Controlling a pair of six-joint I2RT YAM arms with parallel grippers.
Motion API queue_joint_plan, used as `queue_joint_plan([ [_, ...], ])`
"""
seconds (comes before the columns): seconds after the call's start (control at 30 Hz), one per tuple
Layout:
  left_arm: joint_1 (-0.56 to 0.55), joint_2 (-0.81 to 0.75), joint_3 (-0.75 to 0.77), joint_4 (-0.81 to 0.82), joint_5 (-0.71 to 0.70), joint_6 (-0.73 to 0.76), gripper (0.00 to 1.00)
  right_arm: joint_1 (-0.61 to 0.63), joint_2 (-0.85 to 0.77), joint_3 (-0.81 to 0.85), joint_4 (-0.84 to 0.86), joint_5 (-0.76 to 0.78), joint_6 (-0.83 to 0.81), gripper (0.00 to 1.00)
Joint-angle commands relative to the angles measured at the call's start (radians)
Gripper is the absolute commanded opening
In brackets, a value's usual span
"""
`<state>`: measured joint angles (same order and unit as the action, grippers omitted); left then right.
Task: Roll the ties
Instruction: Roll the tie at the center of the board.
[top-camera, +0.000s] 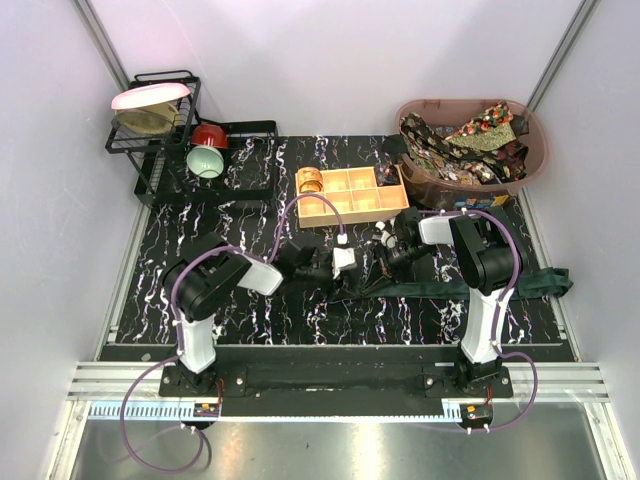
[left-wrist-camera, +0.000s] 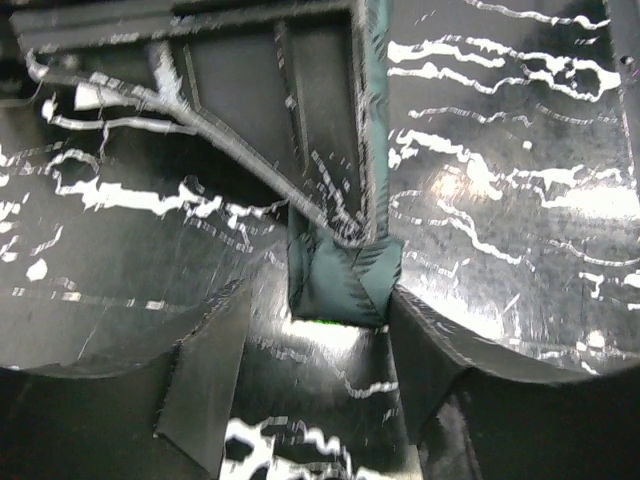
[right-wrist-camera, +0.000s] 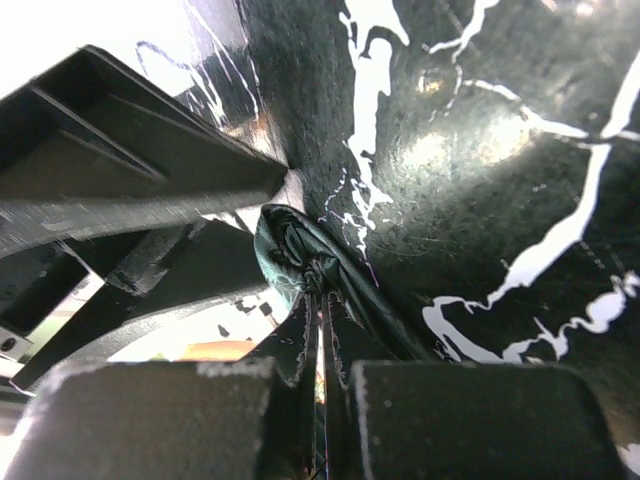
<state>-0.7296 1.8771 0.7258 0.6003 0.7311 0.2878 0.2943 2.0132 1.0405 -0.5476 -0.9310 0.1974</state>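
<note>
Two arms (top-camera: 210, 285) (top-camera: 480, 255), one green tie (top-camera: 545, 283), one box (top-camera: 355, 203)

My left tool (left-wrist-camera: 320, 310) and right tool (right-wrist-camera: 318, 320) crowd the green tie (top-camera: 505, 285); wooden box (top-camera: 352, 195) behind, open worktop (top-camera: 160, 250) leftward.

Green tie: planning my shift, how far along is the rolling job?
Done: one gold roll sits in the wooden box. In hand: the right gripper pinches the green tie at its started roll; most lies flat. Left: the patterned ties in the basket.
</note>
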Motion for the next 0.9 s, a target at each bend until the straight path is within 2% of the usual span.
queue_joint_plan([
  [0.0, -0.019, 0.073, -0.022, 0.124, 0.001, -0.05, 0.59, -0.012, 0.074, -0.014, -0.005, 0.176, -0.003, 0.0],
  [0.2, -0.033, 0.099, -0.058, 0.179, 0.002, -0.032, 0.52, -0.014, 0.087, -0.013, -0.002, 0.179, 0.0, 0.0],
  [0.33, -0.033, 0.077, -0.048, 0.09, -0.019, 0.027, 0.45, -0.014, 0.084, -0.016, 0.005, 0.178, 0.0, 0.0],
  [0.37, -0.033, 0.064, -0.036, 0.052, -0.035, 0.037, 0.4, -0.014, 0.082, -0.016, 0.003, 0.169, -0.001, 0.0],
  [0.5, -0.039, 0.037, 0.089, -0.298, -0.13, 0.092, 0.27, -0.015, 0.07, -0.014, 0.009, 0.118, -0.001, 0.02],
  [0.67, -0.051, 0.04, 0.22, -0.664, -0.238, 0.2, 0.24, -0.035, -0.019, 0.004, -0.015, 0.064, -0.006, 0.13],
  [0.77, -0.056, 0.06, 0.294, -0.811, -0.303, 0.241, 0.24, -0.073, -0.067, 0.001, -0.043, 0.023, -0.016, 0.21],
  [0.83, -0.056, 0.05, 0.316, -0.814, -0.306, 0.234, 0.23, -0.095, -0.093, -0.003, -0.054, 0.003, -0.029, 0.29],
  [0.87, -0.069, 0.054, 0.34, -0.877, -0.32, 0.247, 0.24, -0.101, -0.097, -0.011, -0.052, 0.001, -0.035, 0.32],
])
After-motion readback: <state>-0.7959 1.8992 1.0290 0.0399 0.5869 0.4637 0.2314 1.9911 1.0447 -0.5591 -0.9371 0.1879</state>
